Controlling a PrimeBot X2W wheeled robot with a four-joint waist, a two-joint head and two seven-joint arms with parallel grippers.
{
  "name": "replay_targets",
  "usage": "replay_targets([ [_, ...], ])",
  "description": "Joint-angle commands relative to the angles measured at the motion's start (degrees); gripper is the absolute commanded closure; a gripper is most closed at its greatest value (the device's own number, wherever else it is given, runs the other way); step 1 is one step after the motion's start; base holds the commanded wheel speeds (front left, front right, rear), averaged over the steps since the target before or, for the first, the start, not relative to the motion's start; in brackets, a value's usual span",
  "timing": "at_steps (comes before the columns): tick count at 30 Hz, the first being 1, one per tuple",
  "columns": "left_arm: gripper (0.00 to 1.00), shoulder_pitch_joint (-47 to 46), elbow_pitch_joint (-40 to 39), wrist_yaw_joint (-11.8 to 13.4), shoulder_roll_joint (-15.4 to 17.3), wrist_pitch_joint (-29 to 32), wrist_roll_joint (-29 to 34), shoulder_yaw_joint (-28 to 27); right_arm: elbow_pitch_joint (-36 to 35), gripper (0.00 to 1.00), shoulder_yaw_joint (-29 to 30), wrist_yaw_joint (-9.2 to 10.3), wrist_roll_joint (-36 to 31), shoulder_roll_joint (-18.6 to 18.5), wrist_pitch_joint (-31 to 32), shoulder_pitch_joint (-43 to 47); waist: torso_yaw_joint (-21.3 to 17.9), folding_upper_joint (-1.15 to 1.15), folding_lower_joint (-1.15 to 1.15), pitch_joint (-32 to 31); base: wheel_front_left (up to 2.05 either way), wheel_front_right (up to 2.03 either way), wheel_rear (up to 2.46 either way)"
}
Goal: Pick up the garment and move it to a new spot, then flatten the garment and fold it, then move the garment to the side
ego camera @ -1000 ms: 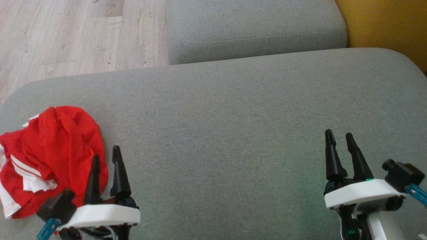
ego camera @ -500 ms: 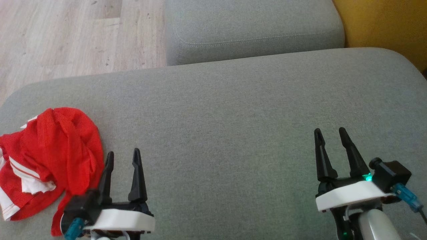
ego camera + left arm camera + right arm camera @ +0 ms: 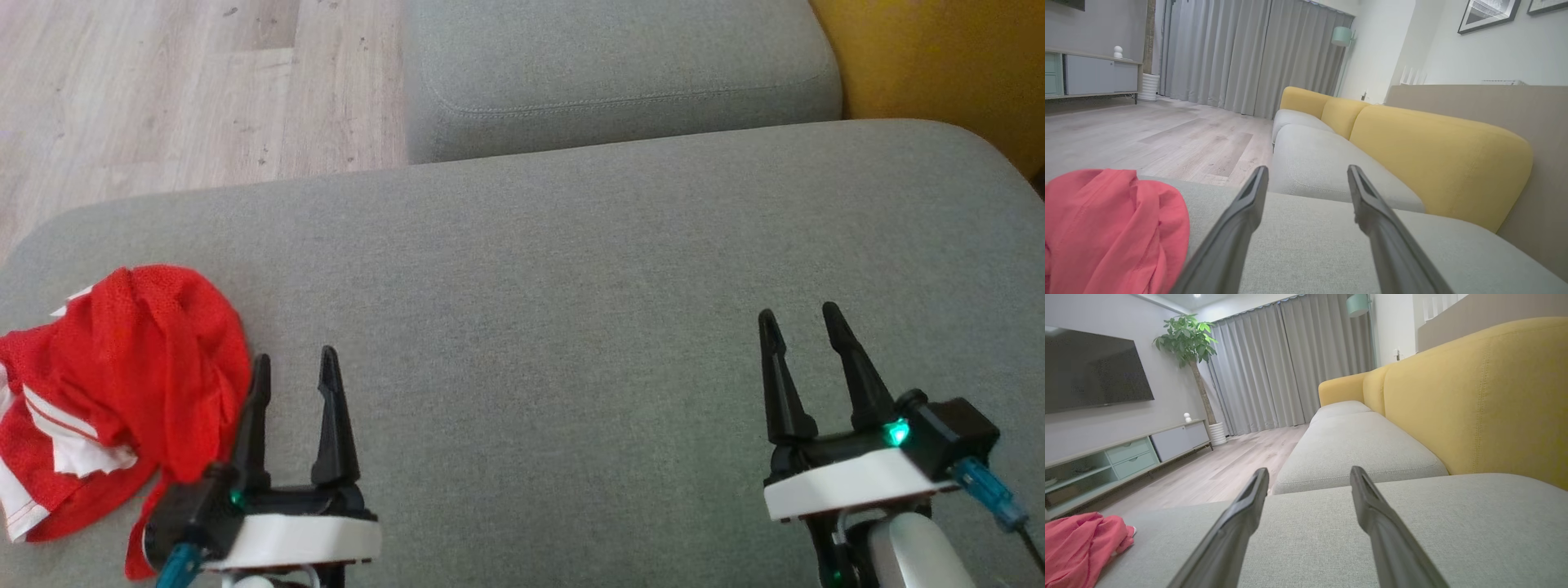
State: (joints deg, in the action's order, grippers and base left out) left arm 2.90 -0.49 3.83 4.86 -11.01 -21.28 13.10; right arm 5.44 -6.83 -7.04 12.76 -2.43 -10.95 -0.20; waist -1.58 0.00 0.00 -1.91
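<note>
A crumpled red garment (image 3: 122,384) with white stripes lies at the left end of the grey sofa cushion (image 3: 555,269). My left gripper (image 3: 294,366) stands open just to the right of the heap, its left finger close beside the cloth, nothing between its fingers. The left wrist view has the red garment (image 3: 1110,232) at lower left, beside the left gripper (image 3: 1306,173). Far to the right my right gripper (image 3: 798,320) is open over bare cushion. The right wrist view shows the right gripper (image 3: 1308,473) empty and the garment (image 3: 1081,547) far off at lower left.
A second grey cushion (image 3: 620,73) lies beyond the near one, with a yellow backrest (image 3: 939,65) to the right. Wooden floor (image 3: 180,90) runs past the cushion's far left edge. A TV cabinet (image 3: 1126,453) and a potted plant (image 3: 1188,339) stand across the room.
My left gripper drew off the garment to the right and now stands open beside it. A red fold trails down by its base. My right gripper shifted slightly left and forward.
</note>
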Motion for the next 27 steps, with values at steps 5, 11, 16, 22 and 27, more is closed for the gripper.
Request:
replay_targets([
  [5,0.00,0.0,-2.8,-3.6,-1.3,-1.5,1.3,-4.6,-1.6,0.00,-1.7,-0.40,2.0,-0.4,-1.5,-0.2,0.0,0.00,0.00,-0.1,0.00,0.00,0.00],
  [11,0.00,1.4,-1.6,-7.0,-2.0,-2.5,2.1,-7.1,1.2,0.00,-1.9,-0.42,6.1,-0.4,-2.5,0.6,0.2,0.00,0.00,-0.5,0.00,0.00,0.00],
  [16,0.00,2.3,2.9,-6.2,-2.0,-3.3,3.4,-6.1,3.9,0.00,-2.3,-0.44,6.3,-0.4,-3.4,0.6,0.0,0.00,0.00,-0.9,0.00,0.00,0.00],
  [22,0.00,1.6,6.0,-5.1,-2.0,-4.0,6.9,-4.4,7.6,0.00,-0.6,-0.45,-0.4,-0.4,-4.1,-0.2,0.0,0.00,0.00,-1.2,0.00,0.00,0.00],
  [27,0.00,1.3,6.2,-5.2,-2.0,-4.0,6.4,-4.2,8.1,0.00,-0.1,-0.45,-1.3,-0.4,-4.1,-0.5,0.1,0.00,0.00,-1.3,0.00,0.00,0.00],
])
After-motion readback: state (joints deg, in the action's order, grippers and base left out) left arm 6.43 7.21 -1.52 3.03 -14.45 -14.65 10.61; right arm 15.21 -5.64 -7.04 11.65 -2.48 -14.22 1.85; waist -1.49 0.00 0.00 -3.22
